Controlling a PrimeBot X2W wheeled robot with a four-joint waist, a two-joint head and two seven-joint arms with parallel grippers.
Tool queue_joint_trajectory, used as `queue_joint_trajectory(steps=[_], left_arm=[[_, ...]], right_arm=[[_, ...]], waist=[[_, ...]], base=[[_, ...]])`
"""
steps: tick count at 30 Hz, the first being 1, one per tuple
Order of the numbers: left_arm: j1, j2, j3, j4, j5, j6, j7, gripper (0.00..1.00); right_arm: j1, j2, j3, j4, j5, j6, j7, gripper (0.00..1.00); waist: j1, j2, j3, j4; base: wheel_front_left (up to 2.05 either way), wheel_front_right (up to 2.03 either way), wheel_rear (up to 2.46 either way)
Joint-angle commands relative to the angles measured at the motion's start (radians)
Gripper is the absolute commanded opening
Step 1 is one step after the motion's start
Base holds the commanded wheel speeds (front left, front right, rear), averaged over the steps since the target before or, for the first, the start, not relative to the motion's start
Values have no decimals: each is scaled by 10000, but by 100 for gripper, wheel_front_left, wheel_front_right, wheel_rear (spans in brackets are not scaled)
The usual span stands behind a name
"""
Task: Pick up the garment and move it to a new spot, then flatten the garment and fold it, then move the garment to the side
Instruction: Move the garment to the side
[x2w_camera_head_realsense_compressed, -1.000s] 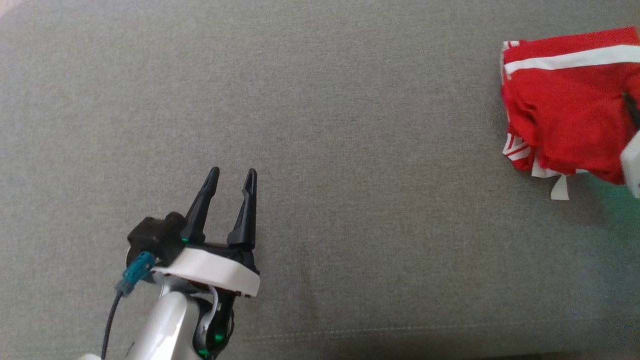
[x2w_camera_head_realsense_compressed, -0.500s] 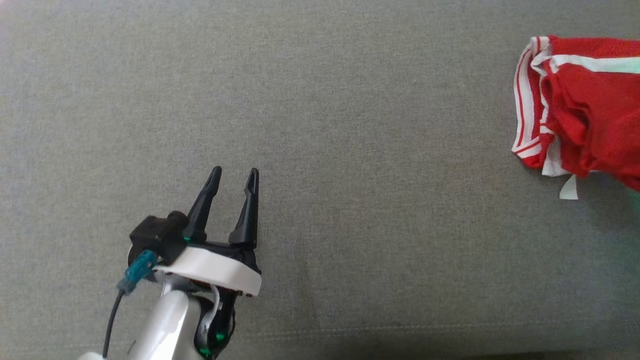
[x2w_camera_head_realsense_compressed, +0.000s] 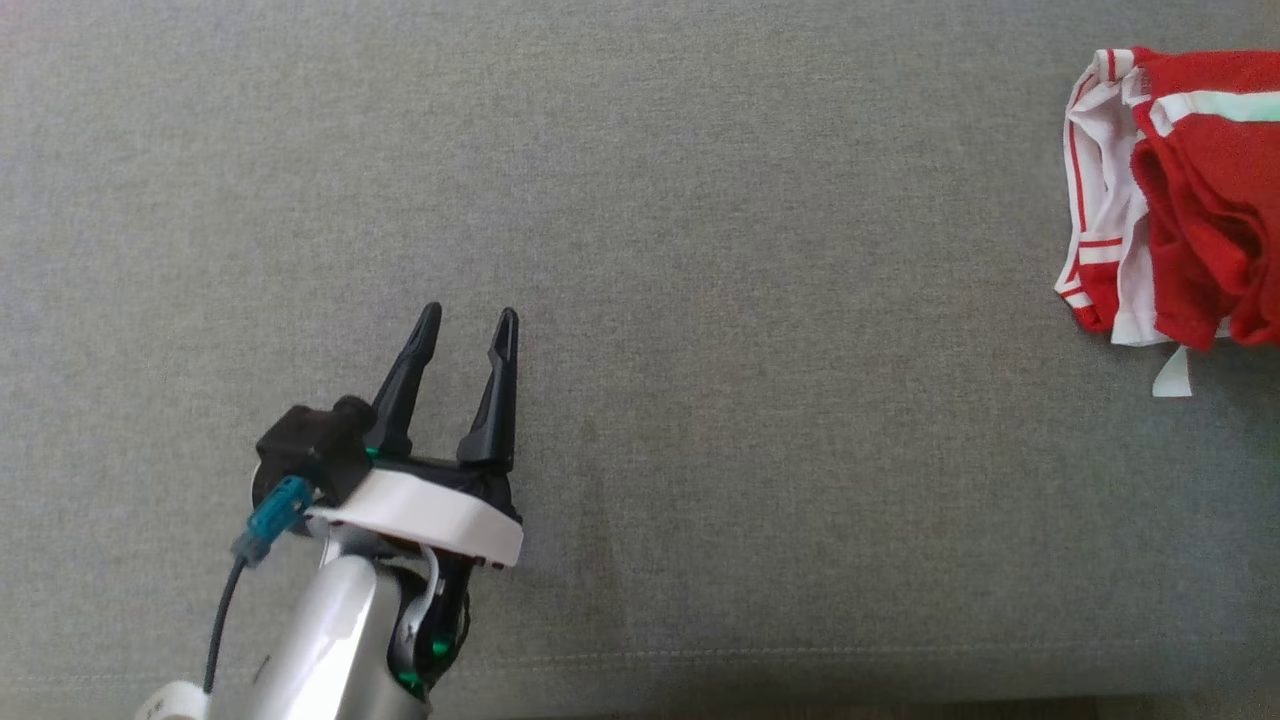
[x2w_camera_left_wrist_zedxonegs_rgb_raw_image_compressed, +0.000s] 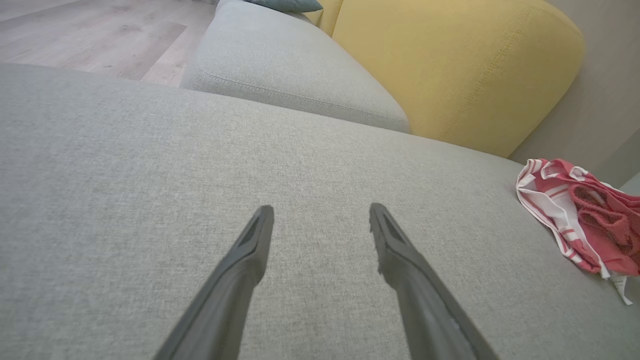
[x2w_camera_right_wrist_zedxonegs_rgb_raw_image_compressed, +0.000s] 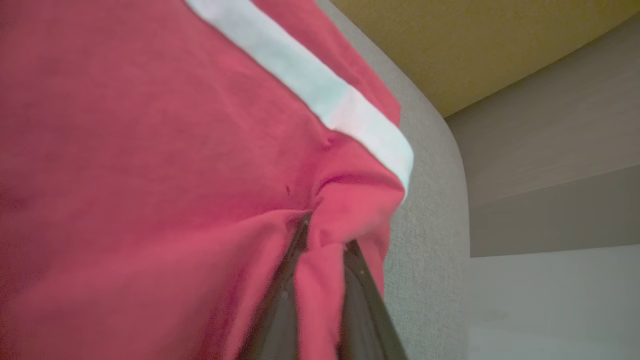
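Note:
The garment (x2w_camera_head_realsense_compressed: 1190, 200) is red with white stripes and lies bunched at the far right edge of the grey cushion, cut off by the head view's border. It also shows at the right of the left wrist view as the same crumpled garment (x2w_camera_left_wrist_zedxonegs_rgb_raw_image_compressed: 585, 220). My right gripper (x2w_camera_right_wrist_zedxonegs_rgb_raw_image_compressed: 325, 240) is shut on a fold of the garment's red cloth (x2w_camera_right_wrist_zedxonegs_rgb_raw_image_compressed: 150, 175), which is pinched between both dark fingers. My left gripper (x2w_camera_head_realsense_compressed: 468, 325) stands open above bare cushion at the lower left, far from the garment, with nothing between its fingers (x2w_camera_left_wrist_zedxonegs_rgb_raw_image_compressed: 400, 250).
The grey sofa cushion (x2w_camera_head_realsense_compressed: 700, 300) spreads wide between the left gripper and the garment. A yellow backrest (x2w_camera_left_wrist_zedxonegs_rgb_raw_image_compressed: 450, 65) and a second grey cushion (x2w_camera_left_wrist_zedxonegs_rgb_raw_image_compressed: 280, 65) lie beyond, with wood floor (x2w_camera_left_wrist_zedxonegs_rgb_raw_image_compressed: 90, 35) further off. The cushion's right edge (x2w_camera_right_wrist_zedxonegs_rgb_raw_image_compressed: 430, 225) drops off beside the garment.
The garment has slid further right and slightly up in the head view, more of it now past the border. The left gripper has edged slightly forward, still open.

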Motion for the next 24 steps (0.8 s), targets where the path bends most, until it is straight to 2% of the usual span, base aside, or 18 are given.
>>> queue_joint_trajectory(steps=[1, 2, 15, 24], left_arm=[[-382, 27, 238, -271, 88, -60, -122, 100], [-406, 27, 234, -257, 112, -62, -122, 100], [-246, 27, 407, -160, 131, -45, -122, 100], [167, 27, 726, -343, 93, -1, -122, 100]], right_arm=[[-64, -184, -58, -117, -29, 33, -143, 47], [-77, -119, -114, -86, -35, 33, -189, 100], [-372, 692, -1713, -148, -403, 33, -887, 100], [126, 2377, -2751, -1471, 335, 33, -2128, 100]], waist=[[0, 0, 5, 6], [0, 0, -1, 5], [0, 0, -744, -294], [0, 0, -1726, -607]], base=[[0, 0, 0], [0, 0, 0], [0, 0, 0], [0, 0, 0]])
